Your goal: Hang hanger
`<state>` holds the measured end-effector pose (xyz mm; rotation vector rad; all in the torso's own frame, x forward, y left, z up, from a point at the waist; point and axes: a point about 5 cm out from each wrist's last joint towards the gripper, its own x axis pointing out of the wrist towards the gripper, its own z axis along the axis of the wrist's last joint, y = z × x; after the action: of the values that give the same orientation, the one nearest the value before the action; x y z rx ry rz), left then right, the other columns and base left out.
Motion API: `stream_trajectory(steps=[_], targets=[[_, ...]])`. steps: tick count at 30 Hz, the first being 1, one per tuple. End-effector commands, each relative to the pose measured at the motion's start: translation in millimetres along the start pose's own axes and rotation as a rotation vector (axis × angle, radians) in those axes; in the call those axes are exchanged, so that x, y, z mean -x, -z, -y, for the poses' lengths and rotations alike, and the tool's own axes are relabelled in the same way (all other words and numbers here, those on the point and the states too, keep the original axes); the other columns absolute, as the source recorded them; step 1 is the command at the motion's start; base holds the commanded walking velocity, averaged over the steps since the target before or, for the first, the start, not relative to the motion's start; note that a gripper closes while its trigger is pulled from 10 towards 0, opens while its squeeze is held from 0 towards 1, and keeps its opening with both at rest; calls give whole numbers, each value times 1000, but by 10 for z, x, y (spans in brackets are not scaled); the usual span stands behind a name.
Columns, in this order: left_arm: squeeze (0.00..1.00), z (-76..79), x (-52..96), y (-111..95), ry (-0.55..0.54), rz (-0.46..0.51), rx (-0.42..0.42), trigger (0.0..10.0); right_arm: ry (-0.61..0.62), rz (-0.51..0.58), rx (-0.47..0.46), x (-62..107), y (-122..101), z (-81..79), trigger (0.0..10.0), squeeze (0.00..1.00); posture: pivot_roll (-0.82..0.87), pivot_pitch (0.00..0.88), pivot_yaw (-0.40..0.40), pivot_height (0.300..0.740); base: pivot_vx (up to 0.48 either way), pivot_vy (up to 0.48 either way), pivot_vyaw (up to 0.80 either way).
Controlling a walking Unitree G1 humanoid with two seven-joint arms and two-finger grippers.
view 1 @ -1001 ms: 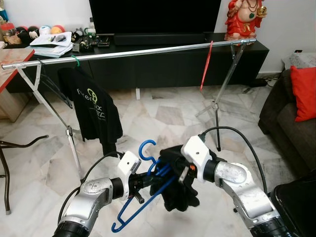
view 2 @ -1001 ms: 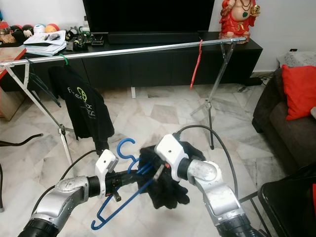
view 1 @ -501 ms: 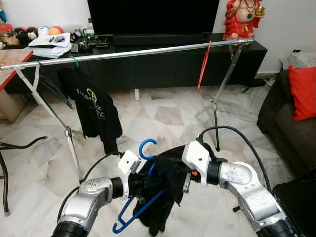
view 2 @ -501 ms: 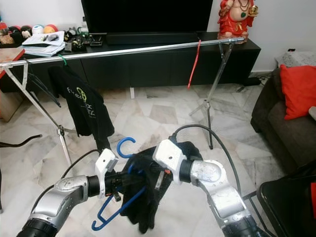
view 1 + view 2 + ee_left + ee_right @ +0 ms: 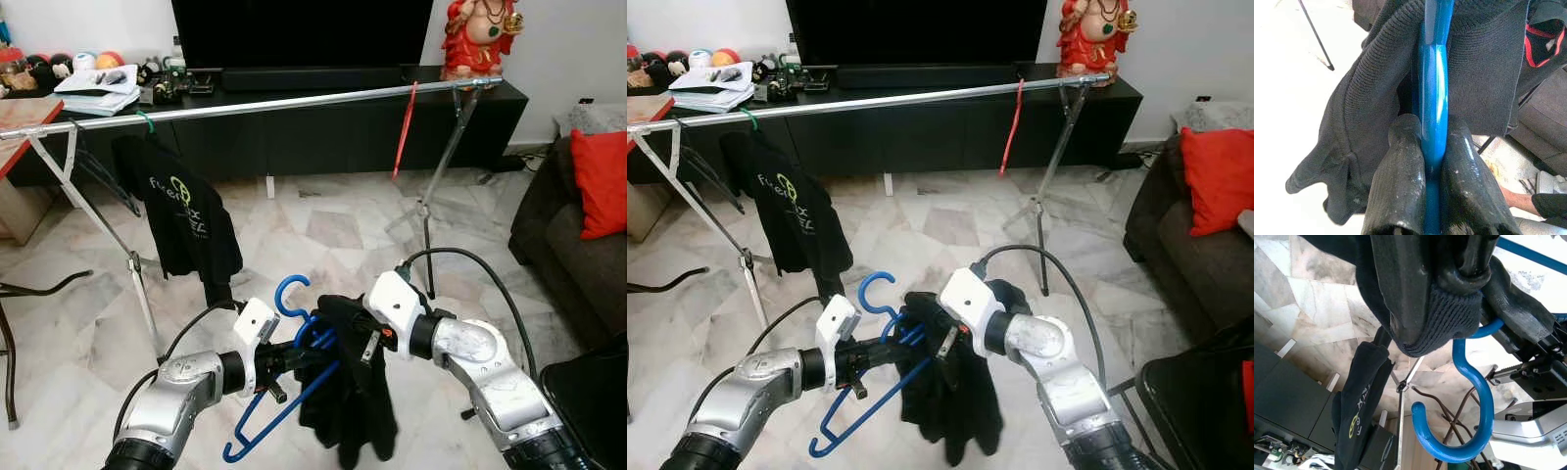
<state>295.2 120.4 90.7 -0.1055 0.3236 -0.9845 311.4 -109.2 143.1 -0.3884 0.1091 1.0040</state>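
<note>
A blue plastic hanger point(image 5: 286, 377) is held low in front of me, hook up. My left gripper point(image 5: 277, 360) is shut on its bar; in the left wrist view the two black fingers point(image 5: 1400, 176) pinch the blue hanger point(image 5: 1432, 112). A black knitted garment point(image 5: 348, 406) drapes over the hanger and hangs down. My right gripper point(image 5: 364, 345) is shut on the garment's collar beside the blue hook point(image 5: 1469, 411), the knit point(image 5: 1420, 313) bunched around its fingers. The metal rail point(image 5: 265, 104) of the clothes rack runs across the room farther ahead.
A black T-shirt point(image 5: 184, 217) on a green hanger hangs at the rail's left, a red hanger point(image 5: 406, 127) at its right. Behind are a black TV console point(image 5: 323, 93) and a red figurine point(image 5: 478, 37). A dark sofa with a red cushion point(image 5: 600, 181) is at right.
The garment has slid down and now hangs long below the hanger instead of bunching. Both grippers have stayed close together at the hanger.
</note>
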Motion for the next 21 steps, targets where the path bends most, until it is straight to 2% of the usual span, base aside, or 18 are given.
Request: stream_trajectory(steps=[1,2,3,21], targets=[[0,27,-3,-62,14,23,-13,10000,2,18,8,-10,-53,18,10000,71,-50,92,-14,740,0,0,0],[0,29,-4,-61,13,23,-12,10000,-5,21,5,-9,-57,6,10000,902,-51,92,-14,740,0,0,0],[0,31,-4,-60,14,24,-11,10000,-9,24,4,-7,-62,-6,10000,1000,-52,92,-14,740,0,0,0],[0,14,-34,-50,-11,39,-5,10000,-22,-29,14,42,14,-56,10000,1000,-60,92,-19,740,0,0,0]])
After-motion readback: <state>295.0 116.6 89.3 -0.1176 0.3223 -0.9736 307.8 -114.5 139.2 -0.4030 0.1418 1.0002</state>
